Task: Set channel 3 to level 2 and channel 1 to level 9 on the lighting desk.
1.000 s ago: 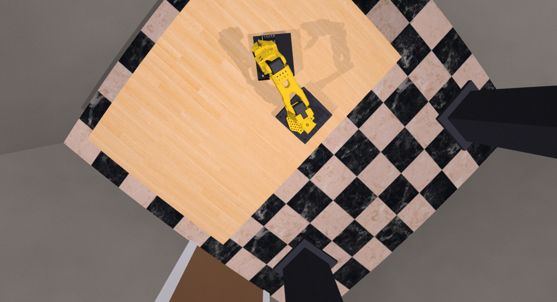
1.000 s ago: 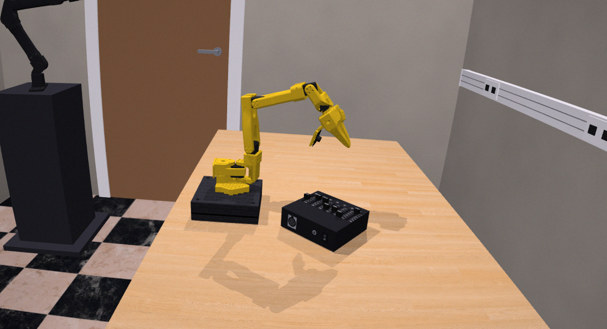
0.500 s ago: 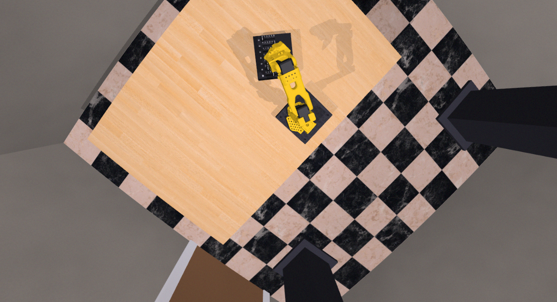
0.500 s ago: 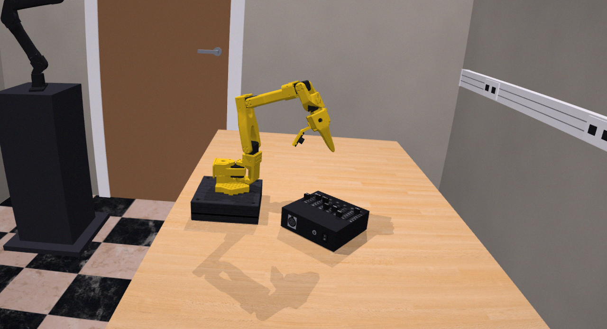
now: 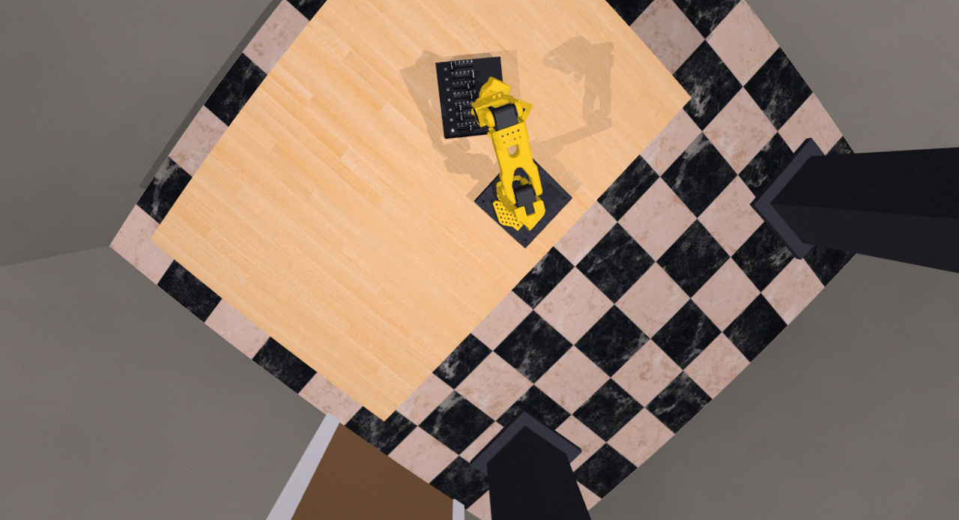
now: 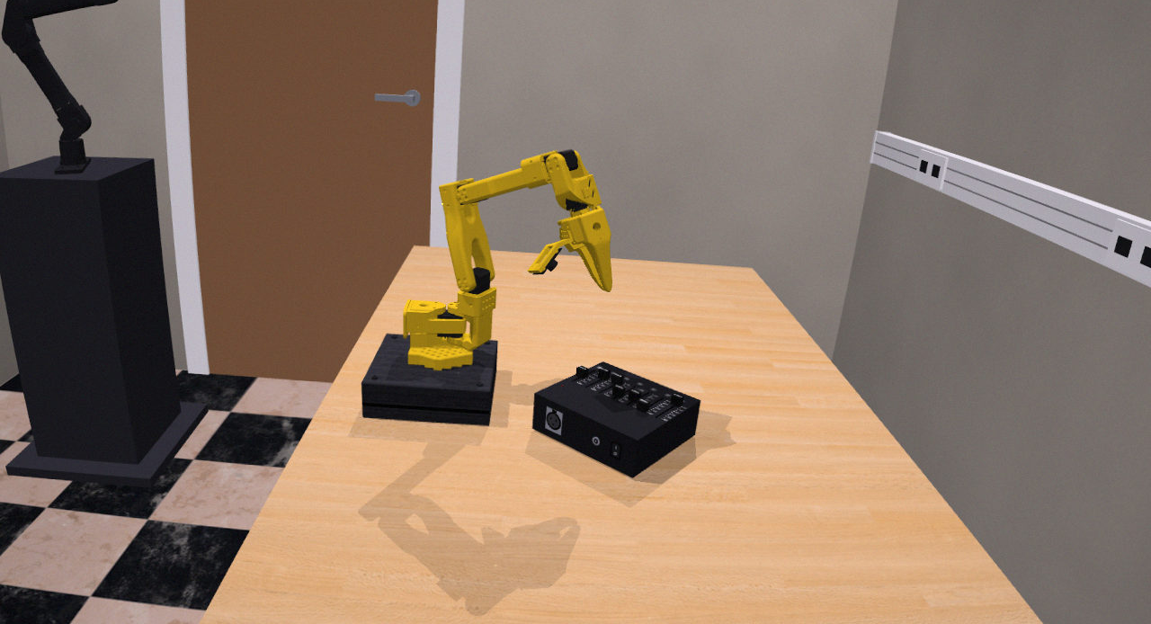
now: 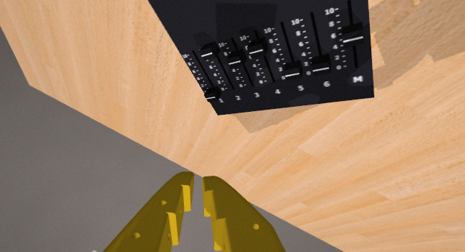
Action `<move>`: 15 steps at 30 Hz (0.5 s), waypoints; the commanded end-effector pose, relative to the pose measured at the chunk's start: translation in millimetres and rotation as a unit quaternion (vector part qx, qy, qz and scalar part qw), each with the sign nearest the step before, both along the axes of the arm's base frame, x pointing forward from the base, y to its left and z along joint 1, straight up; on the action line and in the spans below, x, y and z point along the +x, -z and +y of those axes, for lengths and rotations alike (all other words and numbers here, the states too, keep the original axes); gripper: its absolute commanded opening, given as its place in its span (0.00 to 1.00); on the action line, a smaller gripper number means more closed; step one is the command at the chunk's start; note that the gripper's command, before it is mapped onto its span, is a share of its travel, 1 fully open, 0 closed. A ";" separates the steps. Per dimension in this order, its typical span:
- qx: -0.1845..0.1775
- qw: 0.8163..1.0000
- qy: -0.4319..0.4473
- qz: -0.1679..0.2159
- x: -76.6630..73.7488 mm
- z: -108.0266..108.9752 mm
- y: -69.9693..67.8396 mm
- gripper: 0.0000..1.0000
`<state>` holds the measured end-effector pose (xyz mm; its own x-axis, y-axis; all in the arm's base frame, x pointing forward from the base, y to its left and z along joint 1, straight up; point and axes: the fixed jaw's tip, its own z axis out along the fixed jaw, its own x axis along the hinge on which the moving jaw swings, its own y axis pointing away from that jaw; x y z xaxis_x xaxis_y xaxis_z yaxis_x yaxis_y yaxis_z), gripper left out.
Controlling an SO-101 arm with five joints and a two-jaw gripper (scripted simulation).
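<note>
The black lighting desk (image 5: 458, 70) (image 6: 615, 431) (image 7: 261, 16) lies on the wooden table (image 5: 301, 201) (image 6: 644, 539) (image 7: 345, 154), close to my arm's base. In the wrist view its faders are labelled 1 to 6 and M, and their knobs stand at different heights. The leftmost knob (image 7: 211, 94), by label 1, sits at the bottom of its track near 0. The master knob (image 7: 352, 35) sits near 6. My yellow gripper (image 5: 491, 86) (image 6: 604, 283) (image 7: 197, 179) is nearly shut and empty. It hangs high above the desk and points down, touching nothing.
My arm stands on a black base block (image 5: 553, 195) (image 6: 426, 391) beside the desk. A tall black pedestal (image 6: 80, 298) with another black arm stands on the checkered floor to the left. The table's far edge shows near my fingertips in the wrist view.
</note>
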<state>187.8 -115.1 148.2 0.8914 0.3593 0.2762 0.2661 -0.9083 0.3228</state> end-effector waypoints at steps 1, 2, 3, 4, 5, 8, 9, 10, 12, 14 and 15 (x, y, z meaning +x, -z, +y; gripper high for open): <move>-0.009 0.999 -0.031 0.023 -9.1 -0.3 1.6 0.00; -0.009 0.999 -0.031 0.023 -9.1 -0.3 1.6 0.00; -0.009 0.999 -0.031 0.023 -9.1 -0.3 1.6 0.00; -0.011 0.999 -0.038 0.027 -10.6 -0.4 1.9 0.00; -0.013 0.998 -0.045 0.031 -12.1 -0.5 2.1 0.00; -0.018 0.997 -0.063 0.043 -16.0 -0.6 2.6 0.00; -0.019 0.996 -0.069 0.046 -17.2 -0.6 2.8 0.00; -0.020 0.996 -0.074 0.049 -18.2 -0.7 2.9 0.00; -0.022 0.995 -0.083 0.055 -20.2 -0.7 3.2 0.00; -0.024 0.994 -0.091 0.059 -21.9 -0.6 3.4 0.00; -0.025 0.993 -0.094 0.061 -22.6 -0.6 3.5 0.00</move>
<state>170.3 -116.5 146.3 0.8407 0.5155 0.1658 0.4450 -0.8322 0.3308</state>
